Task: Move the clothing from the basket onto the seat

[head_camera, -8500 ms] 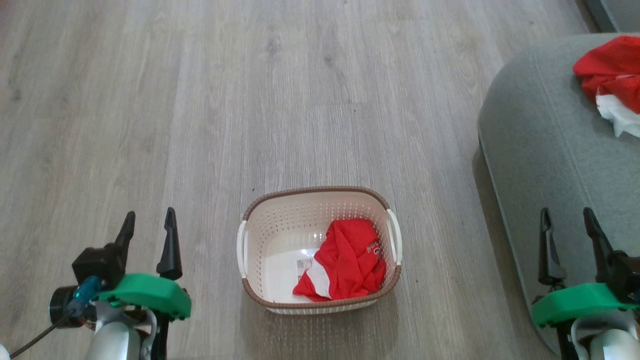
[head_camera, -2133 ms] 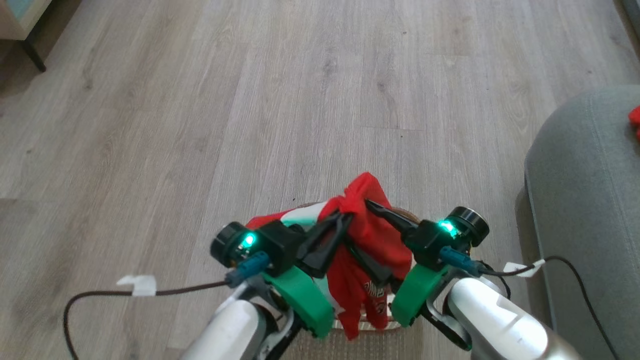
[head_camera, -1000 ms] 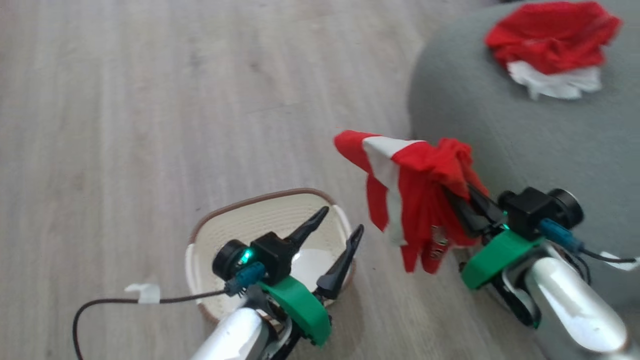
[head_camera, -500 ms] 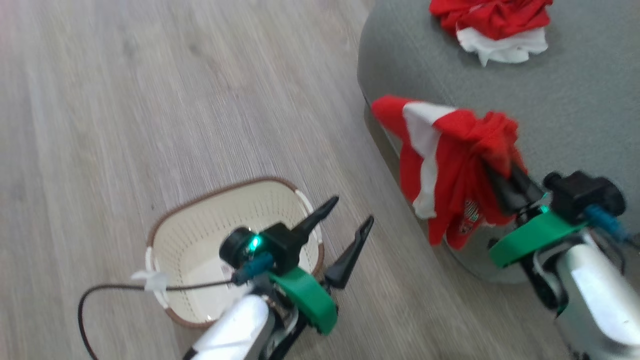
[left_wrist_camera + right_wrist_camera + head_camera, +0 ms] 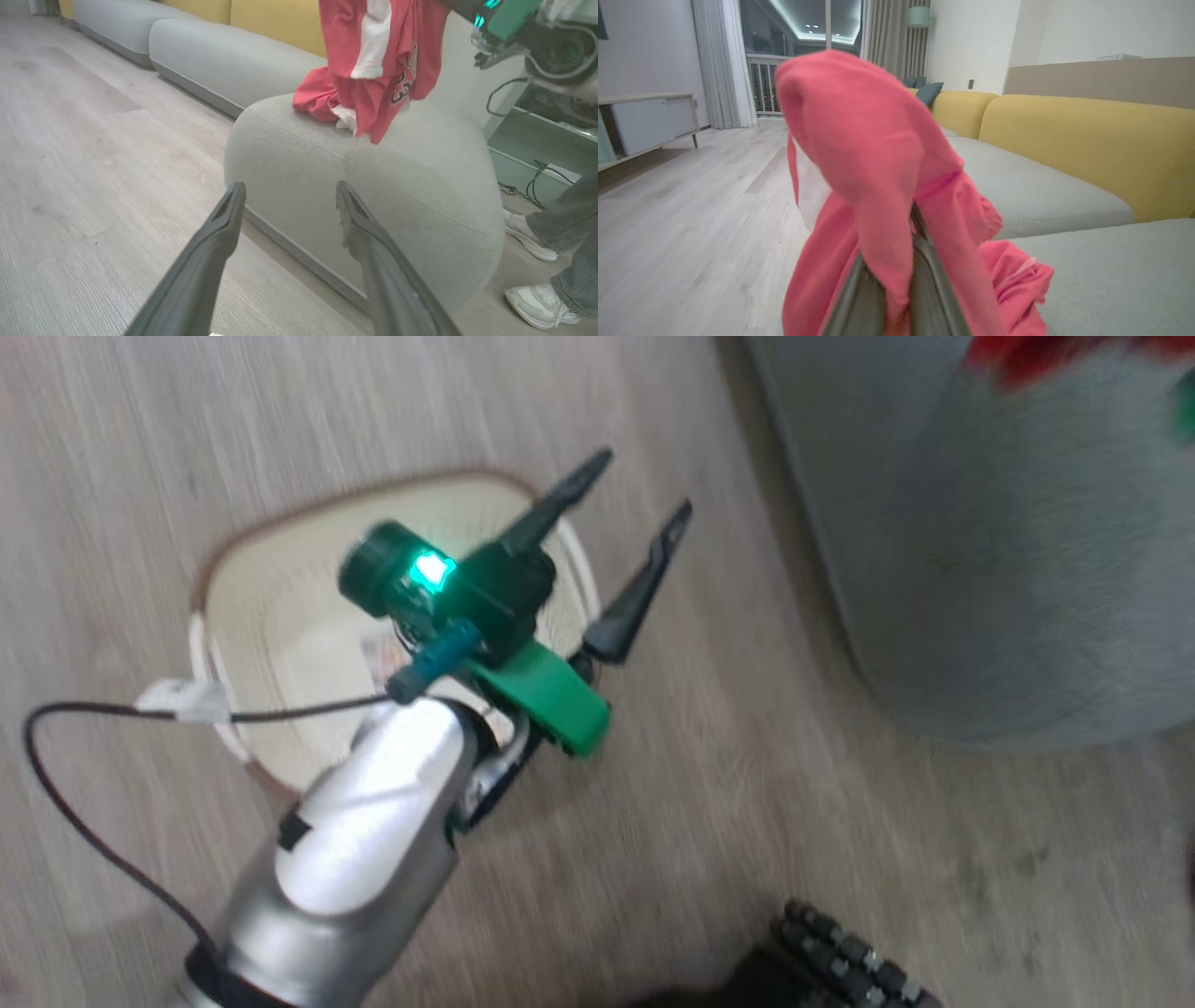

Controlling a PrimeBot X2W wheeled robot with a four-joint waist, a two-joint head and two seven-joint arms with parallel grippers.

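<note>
**Right end effector** [image 5: 896, 284]: fingers together, clamped on a red garment [image 5: 873, 154] that drapes over them and hangs above the seat [image 5: 402, 196]. Whether its hem touches the cushion cannot be told.

**Left end effector** [image 5: 646, 478]: fingers wide apart, holding nothing, near the basket [image 5: 308, 509] on the floor [image 5: 747, 803].

**Step in hand:** placing. It is probably best done by carrying the garment well inboard of the rounded edge and beside the heap [image 5: 317, 100]. The arm then lowers until the cloth pools on the cushion, and only then do the fingers part. Thin fabric released near the edge would likely slide off.

**Counts:**
- end effectors, two
- basket, one, apparently empty where the arm leaves it visible
- seat, one
- held garment, one
- heap, one, red with a white piece [image 5: 345, 120], its garment number indeterminable
- a person's shoes [image 5: 530, 228], two
</note>
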